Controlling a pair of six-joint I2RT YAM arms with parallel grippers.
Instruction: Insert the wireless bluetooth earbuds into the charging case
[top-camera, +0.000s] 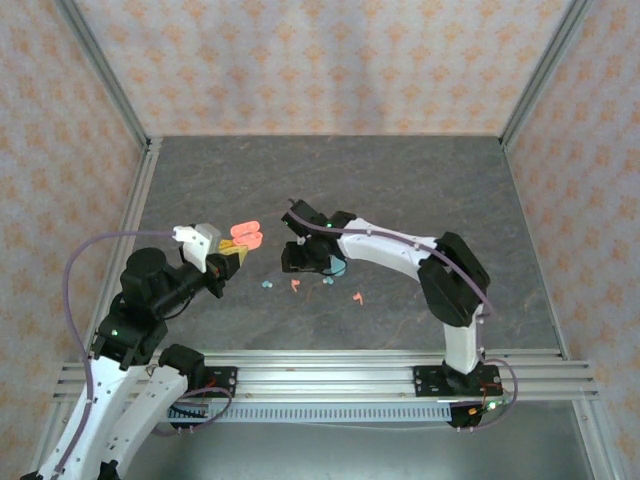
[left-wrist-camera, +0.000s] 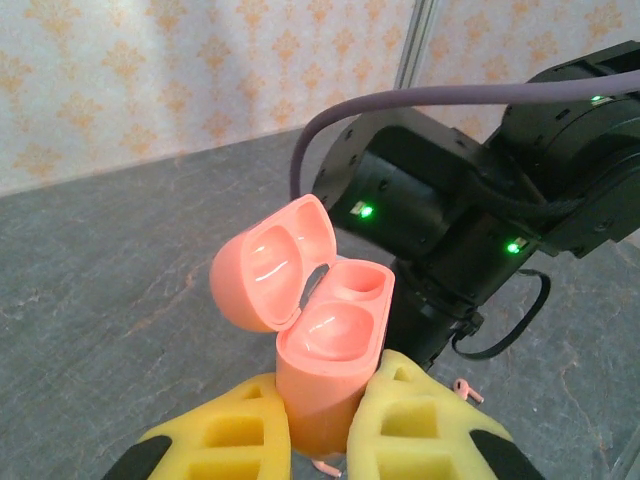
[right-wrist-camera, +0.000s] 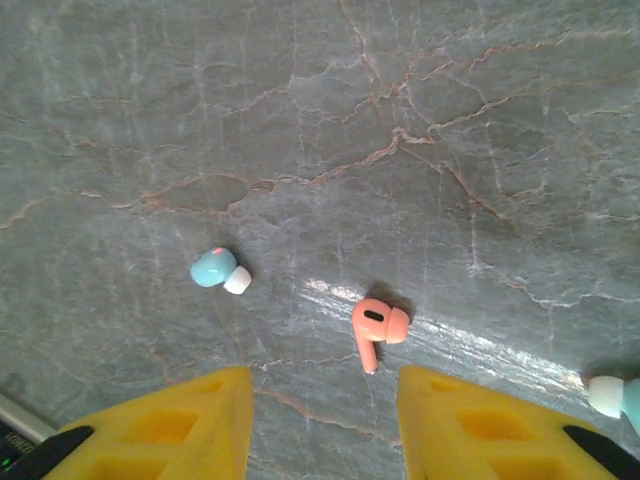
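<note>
My left gripper (left-wrist-camera: 322, 415) is shut on the lower body of a coral-red charging case (left-wrist-camera: 335, 345), and holds it upright above the table with its lid (left-wrist-camera: 268, 262) hinged open. Both of the case's wells look empty. In the top view this case (top-camera: 245, 237) sits left of centre. My right gripper (right-wrist-camera: 325, 425) hangs open, pointing down over the table. A coral earbud (right-wrist-camera: 378, 325) lies just beyond the gap between its fingers, nearer the right one. A teal earbud (right-wrist-camera: 216, 268) lies to the left, another (right-wrist-camera: 620, 395) at the right edge. From above, the earbuds (top-camera: 295, 285) are scattered mid-table.
A teal case (top-camera: 337, 266) sits under the right wrist (top-camera: 305, 255). A second coral earbud (top-camera: 357, 298) lies nearer the front rail (top-camera: 330, 370). Frame posts and patterned walls enclose the grey marbled table (top-camera: 400, 190), whose far half is bare.
</note>
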